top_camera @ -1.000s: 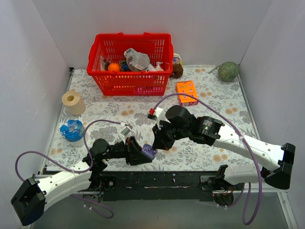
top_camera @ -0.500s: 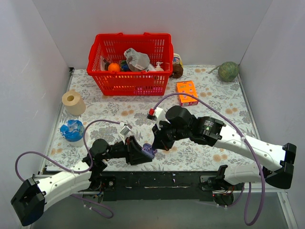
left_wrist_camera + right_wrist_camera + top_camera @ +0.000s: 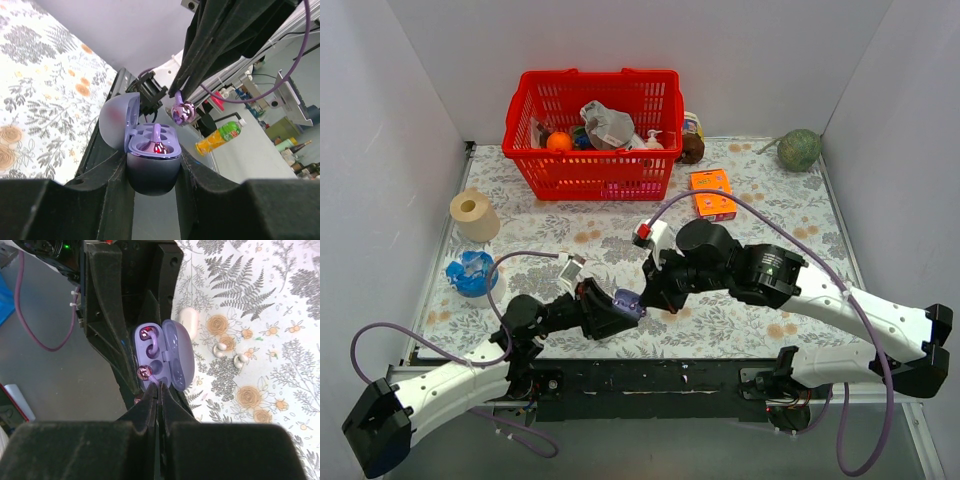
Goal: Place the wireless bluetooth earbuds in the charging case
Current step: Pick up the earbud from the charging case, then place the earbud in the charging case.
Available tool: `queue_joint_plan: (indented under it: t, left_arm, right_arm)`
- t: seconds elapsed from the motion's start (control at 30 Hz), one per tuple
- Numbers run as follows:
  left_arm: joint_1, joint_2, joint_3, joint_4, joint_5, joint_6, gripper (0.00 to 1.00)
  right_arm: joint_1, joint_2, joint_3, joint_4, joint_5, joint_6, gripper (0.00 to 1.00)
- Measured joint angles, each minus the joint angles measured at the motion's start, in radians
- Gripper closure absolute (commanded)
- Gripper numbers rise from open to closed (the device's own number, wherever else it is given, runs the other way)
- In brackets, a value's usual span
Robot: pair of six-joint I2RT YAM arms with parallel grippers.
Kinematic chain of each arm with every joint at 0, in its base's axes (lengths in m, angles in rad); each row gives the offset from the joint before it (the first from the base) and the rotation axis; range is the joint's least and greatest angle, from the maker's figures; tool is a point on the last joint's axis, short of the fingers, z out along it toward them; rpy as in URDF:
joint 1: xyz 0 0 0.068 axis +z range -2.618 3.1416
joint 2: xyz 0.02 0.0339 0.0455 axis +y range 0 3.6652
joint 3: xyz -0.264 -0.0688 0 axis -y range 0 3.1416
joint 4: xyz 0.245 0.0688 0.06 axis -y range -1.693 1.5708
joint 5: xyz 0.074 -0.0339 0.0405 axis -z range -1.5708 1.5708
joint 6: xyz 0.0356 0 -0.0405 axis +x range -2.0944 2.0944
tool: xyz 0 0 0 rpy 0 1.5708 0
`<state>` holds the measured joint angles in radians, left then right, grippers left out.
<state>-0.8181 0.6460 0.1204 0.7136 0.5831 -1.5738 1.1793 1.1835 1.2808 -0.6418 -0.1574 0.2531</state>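
My left gripper (image 3: pixel 618 308) is shut on the charging case (image 3: pixel 629 303), a lavender oval held open above the table's near edge. In the left wrist view the case (image 3: pixel 152 162) sits between my fingers with its lid (image 3: pixel 119 121) swung left, and one earbud (image 3: pixel 157 145) sits in a socket. My right gripper (image 3: pixel 648 290) is shut on the stem of the second earbud (image 3: pixel 181 111), just above the case. In the right wrist view this earbud (image 3: pixel 144 372) hangs at my fingertips (image 3: pixel 152 390) over the open case (image 3: pixel 170 352), beside the empty socket.
A white oval lump (image 3: pixel 188 320) and two small white buds (image 3: pixel 220 349) lie on the floral cloth under the case. A red basket (image 3: pixel 590 165) of items stands at the back. An orange box (image 3: pixel 712 193), a tape roll (image 3: pixel 474 213), a blue object (image 3: pixel 472 272) and a green ball (image 3: pixel 799 149) lie around.
My left gripper has lifted the case up and slightly away from the near edge. My right gripper has shifted a little with the earbud and stays just above the case.
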Motion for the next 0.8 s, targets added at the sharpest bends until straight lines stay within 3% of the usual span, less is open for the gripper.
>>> queue_joint_plan:
  t: [0.4,0.8]
  left_arm:
    - [0.000,-0.005,-0.063,0.227,-0.079,0.037,1.00]
    - [0.000,0.015,-0.065,0.340,-0.080,0.079,1.00]
  right_arm:
    - [0.089,-0.107,-0.019,0.094,0.237,-0.054,0.99]
    - [0.294,-0.118,-0.107,0.258,0.524,-0.179,0.99]
